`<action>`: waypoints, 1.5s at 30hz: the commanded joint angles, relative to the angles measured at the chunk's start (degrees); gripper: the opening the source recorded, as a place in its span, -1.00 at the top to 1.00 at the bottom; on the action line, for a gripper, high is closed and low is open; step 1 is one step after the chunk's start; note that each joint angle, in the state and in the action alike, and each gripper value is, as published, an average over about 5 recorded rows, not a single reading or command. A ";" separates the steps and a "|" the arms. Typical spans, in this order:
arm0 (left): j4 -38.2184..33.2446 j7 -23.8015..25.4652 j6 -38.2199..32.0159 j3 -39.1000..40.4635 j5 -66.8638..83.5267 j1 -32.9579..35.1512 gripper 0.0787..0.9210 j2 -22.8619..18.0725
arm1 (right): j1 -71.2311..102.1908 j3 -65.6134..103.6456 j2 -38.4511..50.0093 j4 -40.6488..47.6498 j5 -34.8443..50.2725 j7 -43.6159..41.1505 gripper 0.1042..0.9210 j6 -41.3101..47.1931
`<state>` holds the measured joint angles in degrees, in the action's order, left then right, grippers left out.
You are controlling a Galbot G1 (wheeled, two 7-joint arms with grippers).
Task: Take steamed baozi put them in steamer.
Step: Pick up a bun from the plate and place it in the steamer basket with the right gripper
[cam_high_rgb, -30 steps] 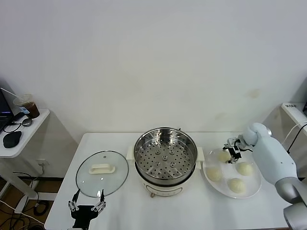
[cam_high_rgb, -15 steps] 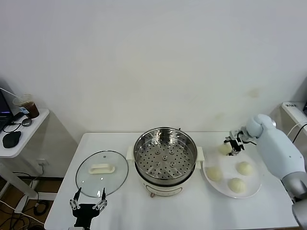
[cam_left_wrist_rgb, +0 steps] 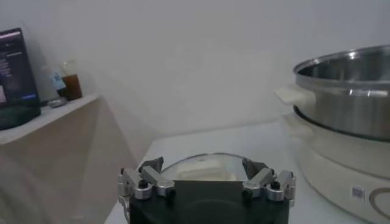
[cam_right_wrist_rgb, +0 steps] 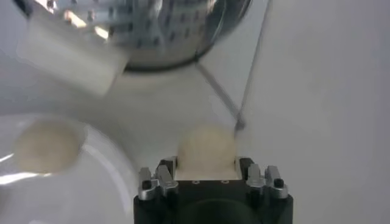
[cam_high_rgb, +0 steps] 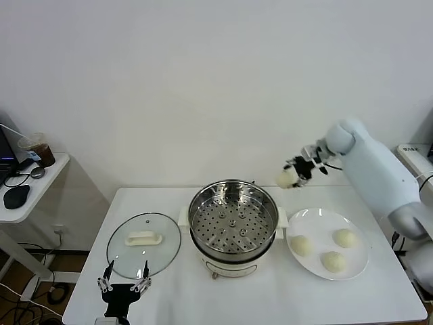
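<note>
Baozi (cam_high_rgb: 287, 179) pinched in right pincer (cam_high_rgb: 295, 173), raised beside steamer (cam_high_rgb: 233, 218). Left pincer (cam_high_rgb: 124, 282) spread, parked. No legible writing.

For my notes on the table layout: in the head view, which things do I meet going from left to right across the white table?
Glass lid → steamer → white plate holding three baozi.

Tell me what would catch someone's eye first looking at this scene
The right gripper holds one steamed baozi in the air, just past the steamer's right rim. The shiny steel steamer sits empty at the table's centre, with three more baozi on the white plate to its right. The glass lid lies to the steamer's left, and the open left gripper waits at the table's near edge.
</note>
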<state>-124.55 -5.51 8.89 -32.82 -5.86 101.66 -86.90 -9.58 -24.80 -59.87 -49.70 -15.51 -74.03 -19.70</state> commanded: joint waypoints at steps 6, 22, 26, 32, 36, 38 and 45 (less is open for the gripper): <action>0.05 0.00 0.04 0.07 0.01 -0.09 -0.77 -0.56 | -9.68 -11.24 -9.54 -2.17 4.17 -3.01 -0.27 -26.18; 0.10 -0.15 0.06 0.08 0.15 -0.27 -0.77 -1.30 | -6.15 -17.47 -11.96 -8.46 -8.65 -1.77 -0.26 -27.77; 0.32 -0.14 0.08 0.10 0.18 -0.51 -0.77 -1.49 | -4.94 -16.65 -12.41 -7.18 -12.78 -1.05 -0.26 -27.77; 0.53 -0.13 0.08 0.20 0.20 -0.73 -0.77 -1.79 | -3.56 -16.93 -12.64 -7.29 -13.54 -0.44 -0.26 -27.75; 0.54 -0.14 0.08 0.13 0.24 -0.70 -0.77 -1.77 | -2.59 -16.83 -13.07 -7.07 -13.94 -0.03 -0.26 -27.75; 0.56 -0.15 0.09 0.01 0.29 -0.67 -0.77 -1.72 | -2.27 -16.71 -13.46 -6.69 -14.42 0.61 -0.26 -27.75; 0.51 -0.14 0.08 -0.09 0.39 -0.71 -0.77 -1.73 | -1.51 -15.72 -15.06 -4.41 -15.85 2.34 -0.26 -27.76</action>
<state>-124.04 -5.66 8.95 -32.94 -5.52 100.96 -88.61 -11.79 -40.67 -73.89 -55.20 -29.12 -72.91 -46.93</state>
